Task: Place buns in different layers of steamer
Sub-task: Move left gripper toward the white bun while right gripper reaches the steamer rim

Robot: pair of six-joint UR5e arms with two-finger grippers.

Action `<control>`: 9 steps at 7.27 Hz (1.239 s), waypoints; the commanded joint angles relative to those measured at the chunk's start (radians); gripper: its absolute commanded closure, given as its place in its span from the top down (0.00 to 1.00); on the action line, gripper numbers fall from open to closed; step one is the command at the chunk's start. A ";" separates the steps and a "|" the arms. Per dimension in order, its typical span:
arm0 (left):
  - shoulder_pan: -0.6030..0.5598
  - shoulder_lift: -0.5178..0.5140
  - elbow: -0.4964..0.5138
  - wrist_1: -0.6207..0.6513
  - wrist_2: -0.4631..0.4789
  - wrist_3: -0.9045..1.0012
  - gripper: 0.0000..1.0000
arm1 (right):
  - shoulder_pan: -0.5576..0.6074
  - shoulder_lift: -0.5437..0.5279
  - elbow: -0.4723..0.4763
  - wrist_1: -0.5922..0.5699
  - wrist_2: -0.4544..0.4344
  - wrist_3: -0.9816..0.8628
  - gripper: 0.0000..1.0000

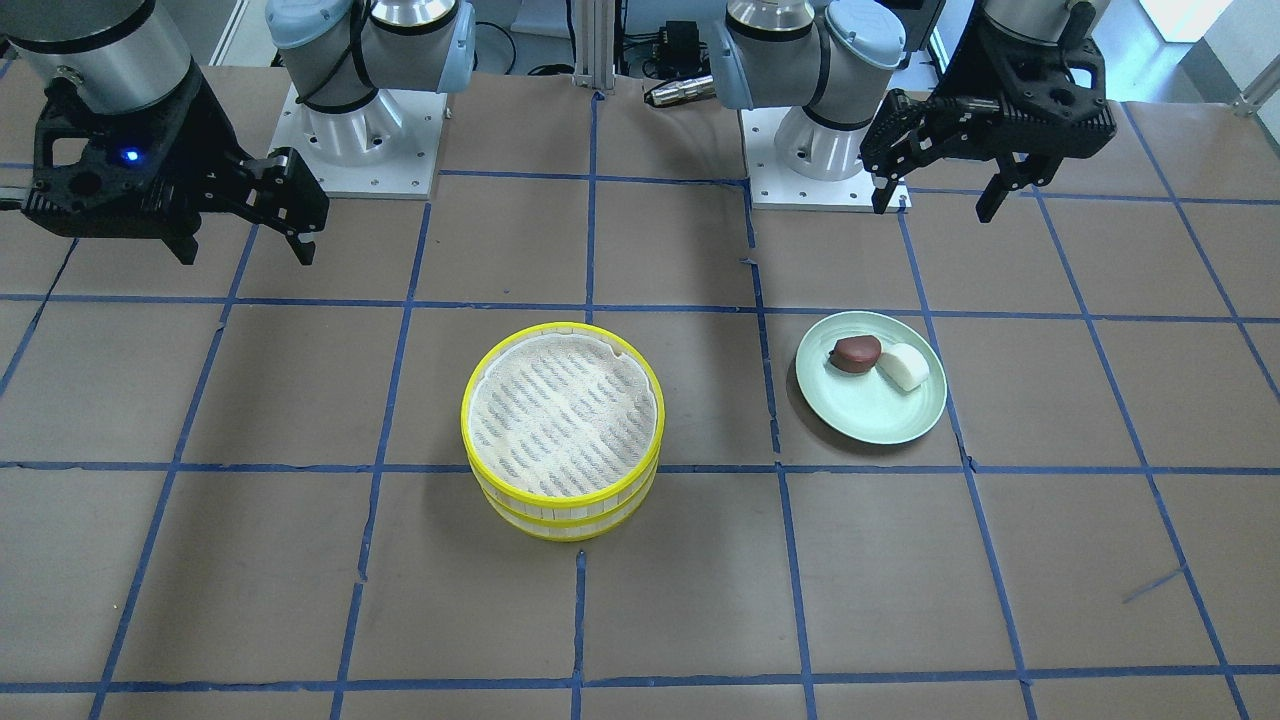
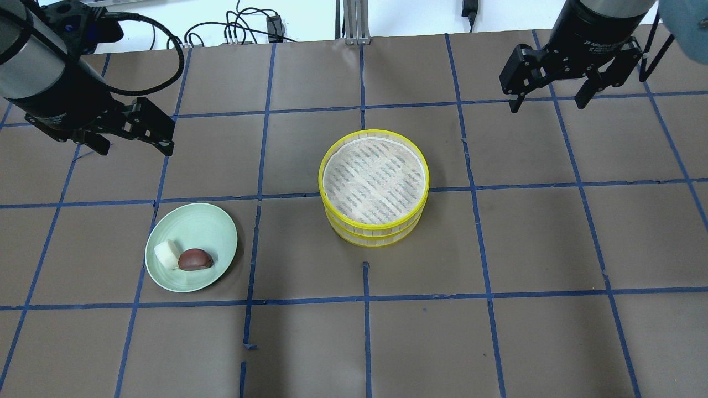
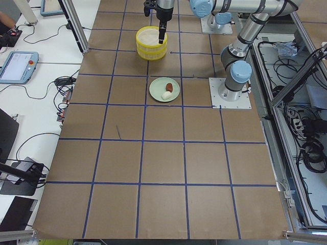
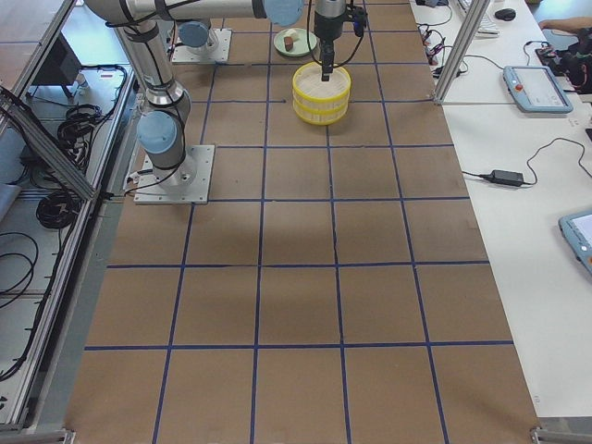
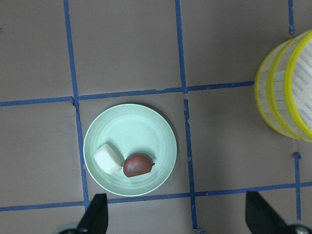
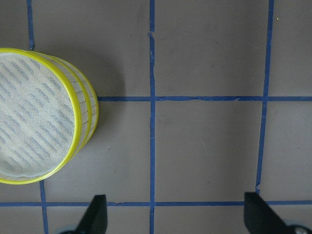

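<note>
The two steamer layers (image 2: 376, 225) are stacked at the table's middle, with yellow rims and an empty whitish liner on top; the lower layer (image 1: 565, 527) shows beneath. The white bun (image 2: 166, 254) and the reddish-brown bun (image 2: 194, 259) lie touching on a pale green plate (image 2: 207, 226). They also show in the left wrist view, the white bun (image 5: 108, 159) beside the brown bun (image 5: 138, 165). My left gripper (image 2: 135, 148) hangs open and empty above the table beyond the plate. My right gripper (image 2: 547, 105) is open and empty, well to the right of the steamer (image 6: 73, 131).
The table is brown board with a blue tape grid. The two arm bases (image 1: 365, 140) stand at the robot's edge. The plate (image 1: 880, 420) sits about one grid square from the steamer.
</note>
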 commanded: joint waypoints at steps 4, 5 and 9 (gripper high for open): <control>0.000 0.000 0.000 0.000 -0.003 0.001 1.00 | 0.041 -0.008 0.077 0.004 0.010 0.098 1.00; 0.000 0.000 0.000 0.002 -0.002 0.001 1.00 | 0.034 -0.016 0.086 -0.010 0.007 0.082 1.00; 0.006 -0.082 -0.040 0.037 -0.002 -0.004 0.98 | 0.084 0.106 0.086 -0.189 0.012 0.213 1.00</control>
